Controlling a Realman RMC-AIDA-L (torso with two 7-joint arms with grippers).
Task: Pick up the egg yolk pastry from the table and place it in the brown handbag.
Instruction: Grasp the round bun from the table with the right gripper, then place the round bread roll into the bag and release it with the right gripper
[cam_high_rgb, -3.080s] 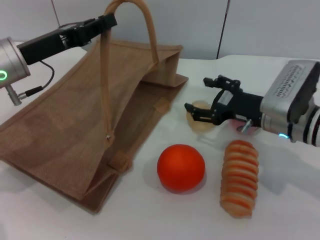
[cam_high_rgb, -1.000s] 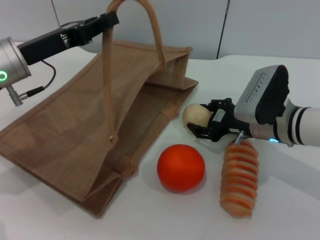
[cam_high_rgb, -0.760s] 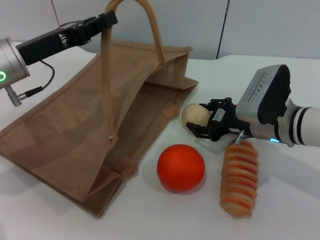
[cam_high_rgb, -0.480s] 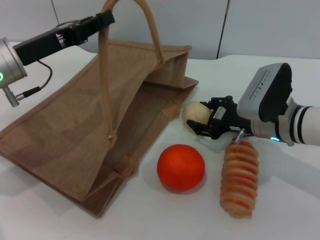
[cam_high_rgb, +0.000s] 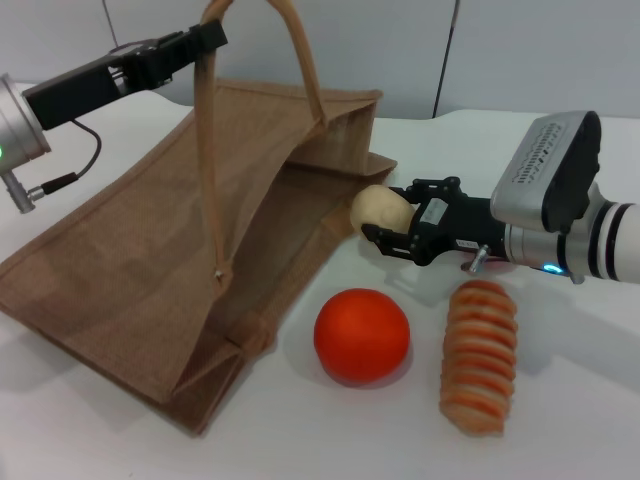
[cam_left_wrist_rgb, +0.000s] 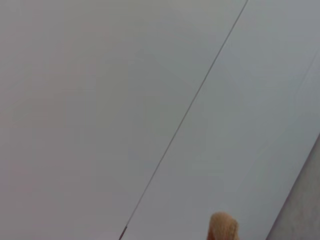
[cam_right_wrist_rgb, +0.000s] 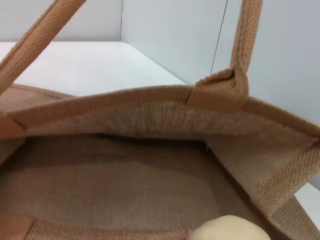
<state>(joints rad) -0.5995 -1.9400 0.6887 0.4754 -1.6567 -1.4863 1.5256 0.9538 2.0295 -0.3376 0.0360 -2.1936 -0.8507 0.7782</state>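
The brown handbag (cam_high_rgb: 150, 260) lies on the white table, its mouth facing right. My left gripper (cam_high_rgb: 195, 40) is shut on the bag's upper handle (cam_high_rgb: 205, 150) and holds it raised, keeping the mouth open. My right gripper (cam_high_rgb: 392, 222) is shut on the pale egg yolk pastry (cam_high_rgb: 377, 210) and holds it above the table, right at the bag's mouth. The right wrist view looks into the open bag (cam_right_wrist_rgb: 150, 185), with the pastry (cam_right_wrist_rgb: 230, 231) at the near edge. The left wrist view shows only wall and the handle's tip (cam_left_wrist_rgb: 222, 227).
An orange fruit (cam_high_rgb: 361, 335) sits in front of the bag's mouth. A long orange-striped ridged bread (cam_high_rgb: 478, 355) lies to its right, below my right arm. A grey wall stands behind the table.
My right gripper has closed on the pastry and lifted it a little, near the bag's mouth. The left gripper keeps hold of the raised handle.
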